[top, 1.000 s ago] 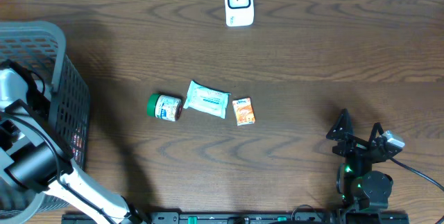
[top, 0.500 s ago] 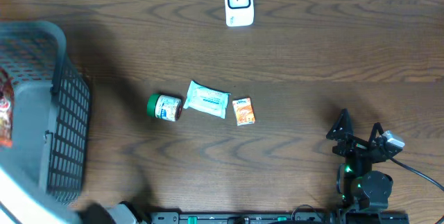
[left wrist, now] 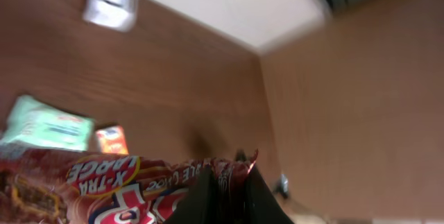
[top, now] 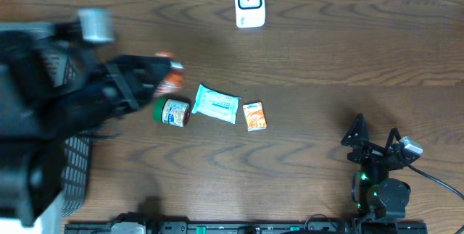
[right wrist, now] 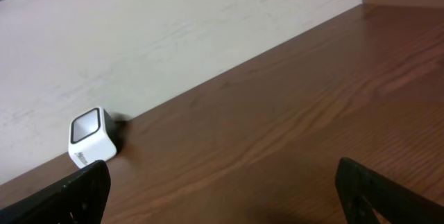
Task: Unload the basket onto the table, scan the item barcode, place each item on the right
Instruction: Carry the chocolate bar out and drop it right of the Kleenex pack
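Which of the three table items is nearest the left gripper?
The green-lidded jar, leftmost, right beside the left gripper; wipes pack and orange packet lie farther right.

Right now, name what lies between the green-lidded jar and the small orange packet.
A pale green soft pack lies between the jar and the orange packet; the overhead view shows it.

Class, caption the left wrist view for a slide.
Left gripper pinches a red snack bag over the table, white scanner beyond.

red snack bag (left wrist: 104, 189), upside-down print "X-TRA LARGE"
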You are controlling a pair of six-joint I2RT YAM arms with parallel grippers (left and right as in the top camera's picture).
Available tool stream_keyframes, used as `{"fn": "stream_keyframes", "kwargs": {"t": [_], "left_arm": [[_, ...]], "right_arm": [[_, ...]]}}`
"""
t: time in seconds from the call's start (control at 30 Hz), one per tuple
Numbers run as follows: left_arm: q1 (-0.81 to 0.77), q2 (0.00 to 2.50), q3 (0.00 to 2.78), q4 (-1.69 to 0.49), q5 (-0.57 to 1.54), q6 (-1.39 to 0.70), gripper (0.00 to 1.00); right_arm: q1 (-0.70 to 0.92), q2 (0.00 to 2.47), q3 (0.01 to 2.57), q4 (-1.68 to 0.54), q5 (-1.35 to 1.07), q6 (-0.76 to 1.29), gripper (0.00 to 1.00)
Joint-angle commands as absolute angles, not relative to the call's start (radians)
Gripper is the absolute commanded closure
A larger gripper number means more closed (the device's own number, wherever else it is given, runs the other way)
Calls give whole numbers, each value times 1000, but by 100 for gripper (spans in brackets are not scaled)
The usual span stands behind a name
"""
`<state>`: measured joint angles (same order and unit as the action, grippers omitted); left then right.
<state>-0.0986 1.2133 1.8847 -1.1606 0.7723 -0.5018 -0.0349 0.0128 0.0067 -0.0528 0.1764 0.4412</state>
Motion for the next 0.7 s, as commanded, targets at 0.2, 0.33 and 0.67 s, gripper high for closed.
{"fn": "stream_keyframes", "kwargs": {"t": [0.2,0.33,0.67], "left_arm": [[-429,1432,1636,-754,879,-390,92],[-472,1576,1551,-455,1084,-578,92],[-475,1828,1544,-316,1241,-945,92]], "right_arm": [[-28,13,6,-56,182,448,1],[-28,13,6,-56,182,448,1],[-28,13,6,-56,182,448,1]]}}
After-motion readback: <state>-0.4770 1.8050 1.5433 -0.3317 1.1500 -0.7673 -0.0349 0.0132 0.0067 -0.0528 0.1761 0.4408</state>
